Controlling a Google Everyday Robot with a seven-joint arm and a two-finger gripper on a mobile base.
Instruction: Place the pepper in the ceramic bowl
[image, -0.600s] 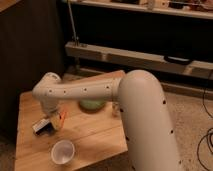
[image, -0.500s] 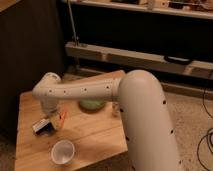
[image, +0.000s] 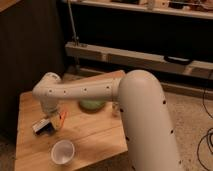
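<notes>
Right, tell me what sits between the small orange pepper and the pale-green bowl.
Nothing visible on the wooden table lies between the slim orange pepper and the round pale-green ceramic bowl. The robot's white arm crosses above that stretch, hiding part of the bowl. The tool hangs beside the pepper; the small white cup stands aside.

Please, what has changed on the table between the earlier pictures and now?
Nothing visibly changed. The gripper hangs low over the left part of the table, next to the pepper and the box, as before. The bowl and the cup have not moved.
</notes>
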